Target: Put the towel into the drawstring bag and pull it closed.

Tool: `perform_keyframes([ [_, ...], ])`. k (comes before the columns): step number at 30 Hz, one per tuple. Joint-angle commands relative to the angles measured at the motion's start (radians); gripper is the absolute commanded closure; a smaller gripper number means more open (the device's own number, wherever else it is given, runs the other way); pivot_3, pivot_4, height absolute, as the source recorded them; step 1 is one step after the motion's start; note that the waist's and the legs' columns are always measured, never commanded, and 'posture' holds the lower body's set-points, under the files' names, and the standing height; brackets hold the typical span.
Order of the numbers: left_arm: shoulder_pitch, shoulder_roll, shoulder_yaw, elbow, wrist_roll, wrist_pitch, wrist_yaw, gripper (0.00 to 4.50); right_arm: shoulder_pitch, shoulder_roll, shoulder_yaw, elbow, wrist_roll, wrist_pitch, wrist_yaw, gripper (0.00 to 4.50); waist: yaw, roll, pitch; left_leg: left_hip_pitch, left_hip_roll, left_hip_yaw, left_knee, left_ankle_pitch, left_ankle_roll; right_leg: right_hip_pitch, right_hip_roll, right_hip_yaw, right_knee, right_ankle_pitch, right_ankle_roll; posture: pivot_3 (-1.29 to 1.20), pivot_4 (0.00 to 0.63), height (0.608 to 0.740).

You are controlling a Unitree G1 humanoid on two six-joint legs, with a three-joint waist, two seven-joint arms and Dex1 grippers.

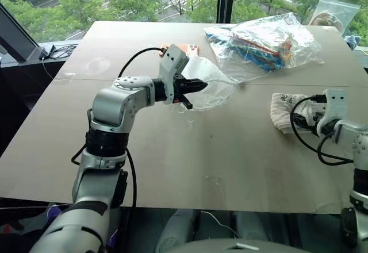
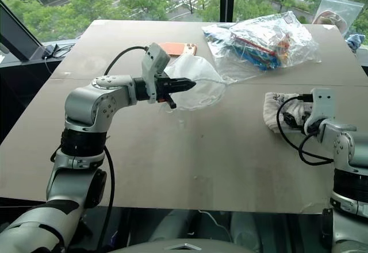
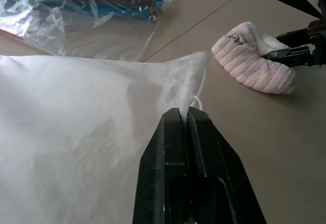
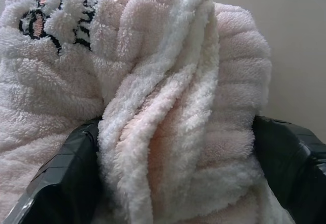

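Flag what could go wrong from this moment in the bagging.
1. The left gripper is shut on only a thin pinch of the drawstring bag edge; the fabric could slip out.
2. The bag's mouth looks collapsed, so the towel may not go in.
3. The right gripper has its open fingers around only one fold of the towel; closing may leave the rest trailing.

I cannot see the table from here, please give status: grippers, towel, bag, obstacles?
Left gripper shut on drawstring bag, lifting its edge. Right gripper open, fingers astride towel on table. Clear plastic bag lies behind, off the path.
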Motion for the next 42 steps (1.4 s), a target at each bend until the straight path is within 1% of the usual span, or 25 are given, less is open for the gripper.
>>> perform_keyframes([
  [1,0.005,0.003,0.013,-0.043,-0.017,-0.014,0.014,4.5,-0.001,0.009,0.022,0.106,0.023,0.023,0.063,0.84,-0.001,-0.003,-0.002,0.0,0.0,0.0,0.0,0.0,0.0,0.0,0.0,0.0,0.0,0.0,0.0,0.0,0.15,0.74],
  [4,0.007,-0.005,0.017,-0.044,-0.026,-0.004,0.028,4.5,0.016,0.016,0.042,0.096,0.024,-0.026,0.099,2.19,-0.002,-0.007,-0.005,0.0,0.001,0.0,0.0,0.0,0.0,0.0,0.0,0.0,0.0,0.0,0.0,0.0,0.15,0.74],
  [8,-0.025,-0.034,0.051,-0.018,-0.066,0.043,0.052,4.5,0.072,0.031,0.008,-0.095,0.095,-0.074,0.168,3.96,0.001,-0.008,-0.005,0.0,0.001,0.0,0.0,0.0,0.0,0.0,0.0,0.0,0.0,0.0,0.0,0.0,0.15,0.74],
  [9,-0.03,-0.037,0.056,-0.012,-0.072,0.049,0.058,4.5,0.083,0.036,0.001,-0.127,0.109,-0.083,0.179,4.31,-0.001,-0.008,-0.005,0.0,0.001,0.0,0.0,0.0,0.0,0.0,0.0,0.0,0.0,0.0,0.0,0.0,0.15,0.74],
  [10,-0.037,-0.042,0.062,-0.004,-0.08,0.06,0.063,4.5,0.091,0.045,-0.016,-0.161,0.132,-0.075,0.184,4.43,-0.003,-0.008,-0.005,-0.001,0.001,0.0,0.0,0.0,0.0,-0.001,0.0,0.0,0.0,0.0,0.0,0.0,0.15,0.74],
  [12,-0.057,-0.054,0.061,0.015,-0.09,0.077,0.068,4.5,0.142,0.042,-0.014,-0.337,0.21,-0.072,0.231,4.43,0.0,-0.007,-0.004,-0.001,0.001,0.0,0.0,0.0,0.0,-0.001,0.0,0.0,0.0,0.0,0.0,0.0,0.15,0.74],
  [13,-0.068,-0.061,0.059,0.029,-0.092,0.085,0.075,4.5,0.149,0.06,-0.025,-0.414,0.27,-0.047,0.239,4.43,0.0,-0.006,-0.004,-0.002,0.001,0.0,0.0,0.0,0.0,-0.002,0.0,0.0,0.0,0.0,0.0,0.0,0.15,0.74],
  [15,-0.08,-0.074,0.057,0.053,-0.094,0.086,0.087,4.5,0.13,0.106,-0.027,-0.505,0.342,0.007,0.204,4.43,-0.002,-0.005,-0.004,-0.002,0.001,0.0,0.0,0.0,0.0,-0.003,0.0,0.001,0.0,0.0,0.0,0.0,0.15,0.74],
  [18,-0.097,-0.105,0.076,0.084,-0.126,0.093,0.084,4.5,0.065,0.205,0.007,-0.553,0.371,0.091,0.096,4.43,0.0,-0.005,-0.004,-0.002,0.001,0.0,0.0,0.0,0.0,-0.002,0.0,0.001,0.0,0.0,0.0,0.0,0.15,0.74],
  [21,-0.098,-0.093,0.018,0.064,-0.098,0.057,0.069,4.5,-0.032,0.358,-0.002,-0.518,0.364,0.143,-0.032,4.43,0.002,-0.005,-0.004,-0.002,0.001,-0.001,0.0,0.0,0.0,-0.003,0.0,0.0,0.0,0.0,0.0,0.0,0.15,0.74],
  [22,-0.101,-0.093,0.012,0.059,-0.098,0.056,0.07,4.5,-0.049,0.382,0.013,-0.505,0.342,0.149,-0.063,4.43,0.002,-0.005,-0.004,-0.002,0.001,-0.001,0.0,0.0,0.0,-0.003,0.0,0.001,0.0,0.0,0.0,0.0,0.15,0.74],
  [26,-0.11,-0.102,0.018,0.039,-0.128,0.083,0.078,4.5,-0.069,0.406,0.085,-0.45,0.259,0.142,-0.137,4.43,0.003,-0.005,-0.004,-0.003,0.0,-0.001,-0.001,0.0,0.0,-0.004,-0.001,0.001,0.0,0.0,0.0,0.0,0.15,0.74],
  [31,-0.102,-0.101,0.022,0.015,-0.144,0.106,0.086,4.5,-0.066,0.366,0.212,-0.421,0.194,0.109,-0.134,4.43,-0.003,-0.005,-0.004,-0.003,0.0,0.0,-0.001,0.0,0.0,-0.005,-0.001,0.001,0.001,0.0,0.0,0.0,0.15,0.74],
  [34,-0.082,-0.092,0.013,-0.006,-0.149,0.121,0.086,4.5,-0.082,0.393,0.232,-0.385,0.186,0.07,-0.119,4.43,-0.006,-0.005,-0.004,-0.003,0.0,0.001,-0.001,0.0,0.0,-0.006,-0.001,0.003,0.002,0.0,0.0,0.0,0.15,0.74],
  [39,-0.005,-0.055,-0.048,-0.095,-0.126,0.096,0.068,4.5,-0.129,0.454,0.237,-0.271,0.201,0.011,-0.068,4.43,-0.014,-0.005,-0.004,-0.003,0.0,0.002,-0.002,0.0,0.0,-0.007,0.0,0.004,0.002,0.0,0.0,0.0,0.15,0.74],
  [42,0.033,-0.032,-0.074,-0.145,-0.124,0.083,0.063,4.5,-0.141,0.453,0.285,-0.218,0.177,-0.024,-0.038,4.43,-0.017,-0.004,-0.004,-0.003,0.0,0.002,-0.002,0.0,0.0,-0.007,0.0,0.004,0.002,0.0,0.0,0.0,0.15,0.74],
])
